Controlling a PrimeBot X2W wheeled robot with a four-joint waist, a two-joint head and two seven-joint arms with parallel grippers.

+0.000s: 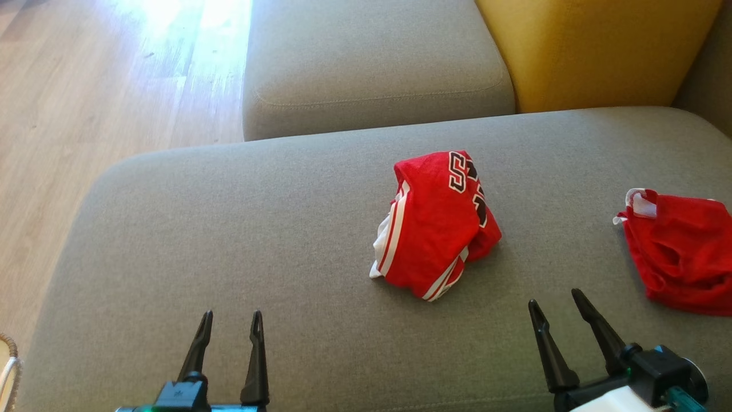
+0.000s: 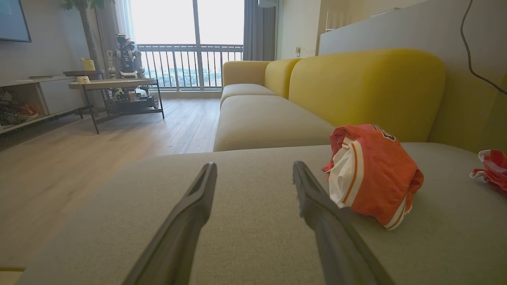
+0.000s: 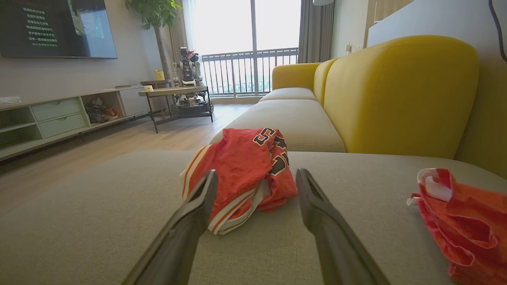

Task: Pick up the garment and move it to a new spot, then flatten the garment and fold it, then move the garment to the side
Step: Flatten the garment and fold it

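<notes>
Red garment (image 1: 437, 223) lies crumpled mid-cushion on the grey sofa (image 1: 229, 229), untouched. My left gripper (image 1: 233, 315) and right gripper (image 1: 555, 297) hover short of it, fingers spread wide, holding nothing. Pickup, flattening, folding, setting aside: all left to do.

- A grey sofa seat (image 1: 229, 240) fills the near scene, with a second grey seat (image 1: 372, 63) beyond it.
- A yellow backrest (image 1: 589, 51) stands at the far right.
- A wooden floor (image 1: 86, 114) runs along the left.
- Far off stand a table (image 3: 174, 92), a wall screen (image 3: 59, 27) and a low shelf unit (image 3: 55, 114).
</notes>
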